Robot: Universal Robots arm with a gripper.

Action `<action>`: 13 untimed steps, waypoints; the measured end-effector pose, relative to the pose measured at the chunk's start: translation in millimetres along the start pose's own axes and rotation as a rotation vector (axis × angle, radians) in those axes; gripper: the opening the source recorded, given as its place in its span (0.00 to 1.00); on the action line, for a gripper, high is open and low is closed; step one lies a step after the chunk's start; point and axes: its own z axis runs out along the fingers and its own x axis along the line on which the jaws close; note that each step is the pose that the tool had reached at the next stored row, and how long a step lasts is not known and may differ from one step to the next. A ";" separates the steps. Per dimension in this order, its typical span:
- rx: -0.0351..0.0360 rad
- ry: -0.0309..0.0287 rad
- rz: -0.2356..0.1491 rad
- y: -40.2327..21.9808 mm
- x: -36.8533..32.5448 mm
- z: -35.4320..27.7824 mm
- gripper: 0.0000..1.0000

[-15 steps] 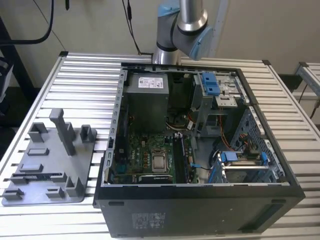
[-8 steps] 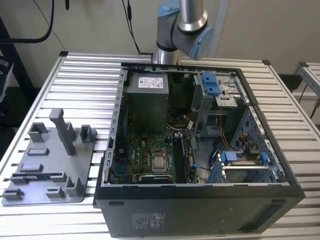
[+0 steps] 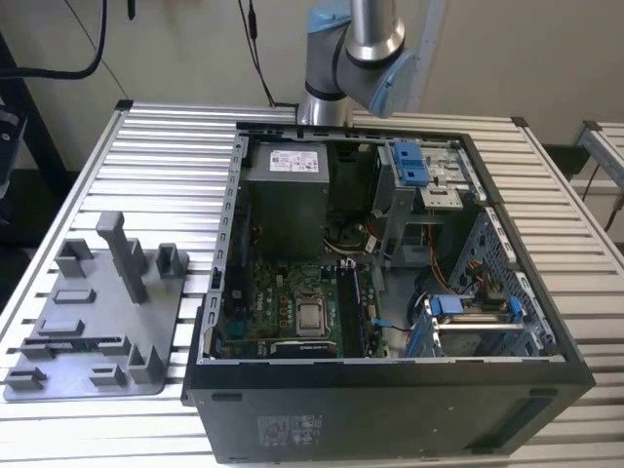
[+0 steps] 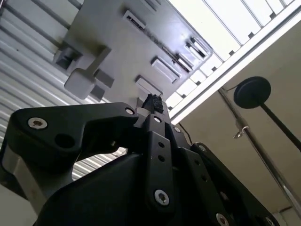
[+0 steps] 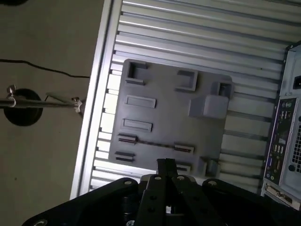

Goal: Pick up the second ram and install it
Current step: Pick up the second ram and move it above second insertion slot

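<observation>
A thin dark strip, seemingly the second ram (image 5: 155,143), stands on edge between two small holders on the grey fixture plate (image 5: 169,110). In the exterior view it is a dark line (image 3: 78,340) near the plate's front. My gripper (image 5: 165,165) hangs high above the plate, over its edge close to that strip, and is well clear of it. Both black fingers press together with nothing between them, as the second wrist view also shows for the gripper (image 4: 153,101). The arm (image 3: 356,49) rises behind the open computer case (image 3: 390,390), whose motherboard (image 3: 292,312) lies inside.
The fixture plate (image 3: 88,322) carries upright blocks, the tallest (image 3: 125,255) near its middle. It lies on a ribbed metal table (image 3: 166,156) at the exterior view's left of the case. A black stand base (image 5: 21,108) and a cable sit on the floor past the table edge.
</observation>
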 end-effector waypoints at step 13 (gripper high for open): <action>-0.0016 0.0175 -0.216 0.0 0.0 0.0 0.11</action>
